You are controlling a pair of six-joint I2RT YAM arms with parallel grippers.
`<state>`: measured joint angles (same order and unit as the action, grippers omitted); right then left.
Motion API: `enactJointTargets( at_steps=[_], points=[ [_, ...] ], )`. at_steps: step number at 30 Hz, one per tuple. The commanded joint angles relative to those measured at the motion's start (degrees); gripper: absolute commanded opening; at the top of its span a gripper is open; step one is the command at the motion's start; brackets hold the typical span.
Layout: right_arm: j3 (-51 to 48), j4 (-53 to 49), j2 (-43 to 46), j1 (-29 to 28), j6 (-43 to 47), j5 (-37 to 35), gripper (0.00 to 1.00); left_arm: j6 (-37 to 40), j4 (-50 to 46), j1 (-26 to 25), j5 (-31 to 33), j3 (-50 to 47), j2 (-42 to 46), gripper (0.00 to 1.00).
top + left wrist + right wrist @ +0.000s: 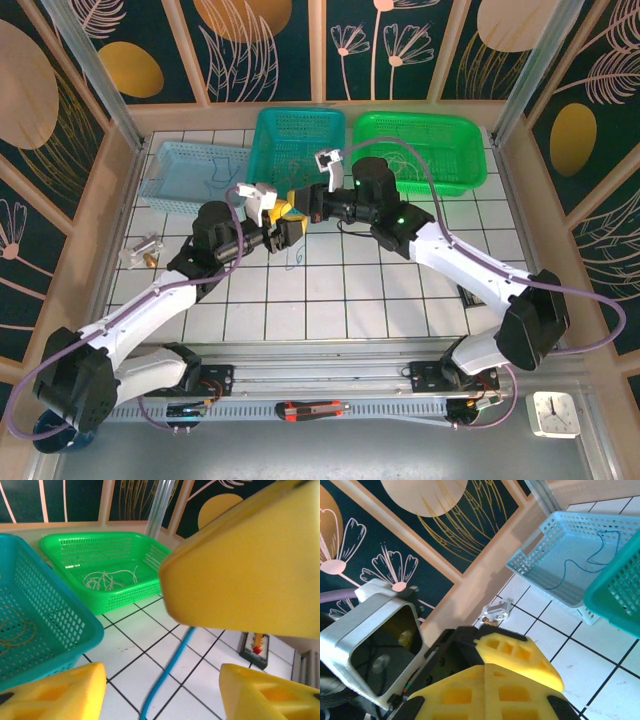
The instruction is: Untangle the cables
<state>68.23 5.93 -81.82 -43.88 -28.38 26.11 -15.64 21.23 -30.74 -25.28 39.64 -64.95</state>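
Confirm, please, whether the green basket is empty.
No, a whitish cable lies curled on the floor of the green basket.

Teal basket (50, 605), blue cable (165, 680), yellow fingers (50, 695)

White-tiled counter (330, 300), dark grout. Walls: dark teal panels (410, 70) with gold discs and leaf/flower prints, light wood framing (318, 50). Aluminium posts (85, 60) upper left and upper right. Bright, even light.
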Motion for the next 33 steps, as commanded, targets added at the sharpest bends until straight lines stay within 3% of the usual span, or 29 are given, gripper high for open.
enactJointTargets(
  at_steps=[1, 6, 8, 11, 13, 15, 25, 33],
  points=[
    [1.0, 1.5, 2.6, -0.5, 0.1, 1.5, 0.00, -0.5, 2.7, 0.3, -1.9, 1.3, -0.7, 0.41],
    [0.1, 2.7, 3.6, -0.6, -0.9, 0.9, 0.00, -1.6, 4.0, 0.3, -0.4, 1.3, -1.8, 0.00],
    [0.1, 2.6, 3.8, -0.5, -0.8, 0.3, 0.04, -2.3, 4.5, 0.2, 2.4, 1.1, -2.0, 0.00],
    [-0.5, 2.7, 5.1, 0.1, -0.6, -2.0, 0.49, -1.5, 2.4, 0.3, 9.7, 2.5, -2.7, 0.00],
    [-1.5, 2.7, 6.7, 1.3, -0.9, -3.8, 0.64, 0.2, 0.1, 1.0, 14.1, 4.5, -3.8, 0.00],
    [-3.0, 2.8, 8.5, 3.1, -1.6, -4.8, 0.71, 1.1, -1.2, 3.2, 16.4, 6.7, -5.4, 0.00],
    [-13.2, -1.6, 19.4, 12.2, -2.5, -8.9, 0.78, 5.0, -5.0, 16.4, 22.1, 21.4, -16.6, 0.00],
    [-19.4, -7.7, 26.3, 20.3, 0.3, -12.1, 0.79, 3.9, -2.5, 24.8, 25.1, 25.7, -25.7, 0.00]
  ],
)
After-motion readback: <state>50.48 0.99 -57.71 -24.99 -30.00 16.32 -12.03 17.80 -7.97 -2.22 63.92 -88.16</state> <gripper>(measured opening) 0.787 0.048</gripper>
